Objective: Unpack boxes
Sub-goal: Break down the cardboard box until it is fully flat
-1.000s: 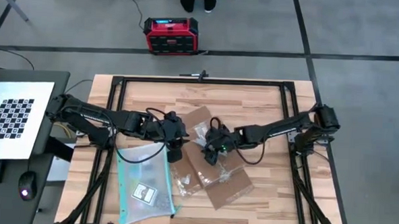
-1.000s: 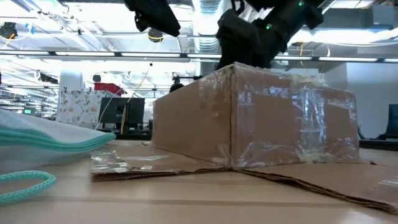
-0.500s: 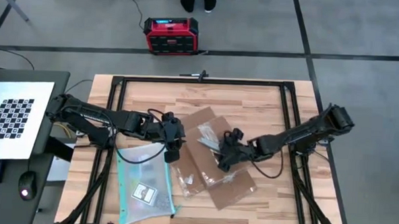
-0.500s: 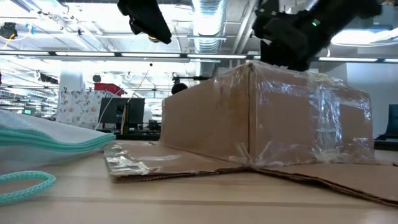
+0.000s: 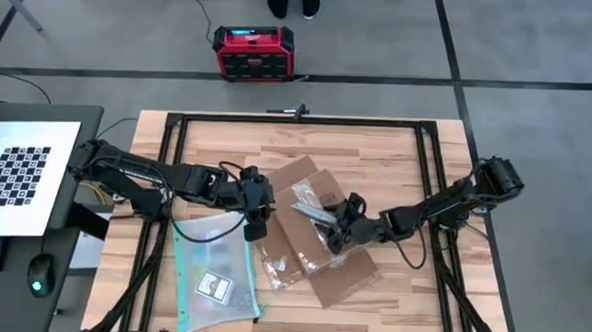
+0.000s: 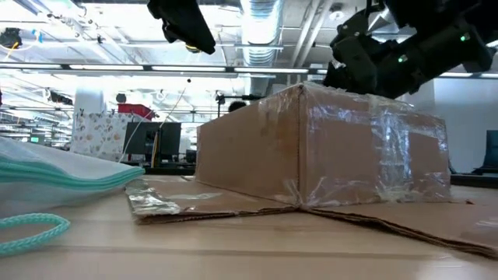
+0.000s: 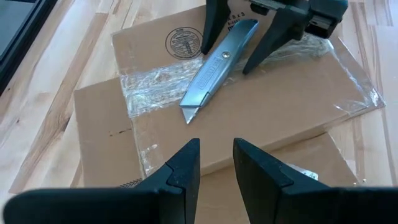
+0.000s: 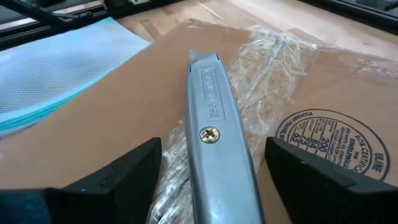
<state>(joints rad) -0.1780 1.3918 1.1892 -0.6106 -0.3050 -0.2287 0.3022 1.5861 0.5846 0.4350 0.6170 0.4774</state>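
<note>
Box (image 5: 318,232) near the middle of the table (image 5: 397,155), side flaps lying flat, taped panel uppermost, tape not yet cut. Utility knife (image 7: 217,62) resting loose on that panel. Right gripper (image 7: 249,46) above the knife handle, fingers (image 8: 106,180) spread either side, not gripping. Left gripper (image 7: 214,165) hovering near the box's edge, fingers narrowly parted, empty. Clear pouch (image 5: 211,272) beside the box. Unpacking judged barely begun: cutting and emptying remain.

Evenly and brightly lit from overhead, with ceiling strip lights (image 6: 194,68) showing in the low view. Glare on the clear tape (image 6: 373,148) of the box (image 6: 257,155). Soft shadows. Blurred own fingers (image 8: 118,177) in the right wrist view.
</note>
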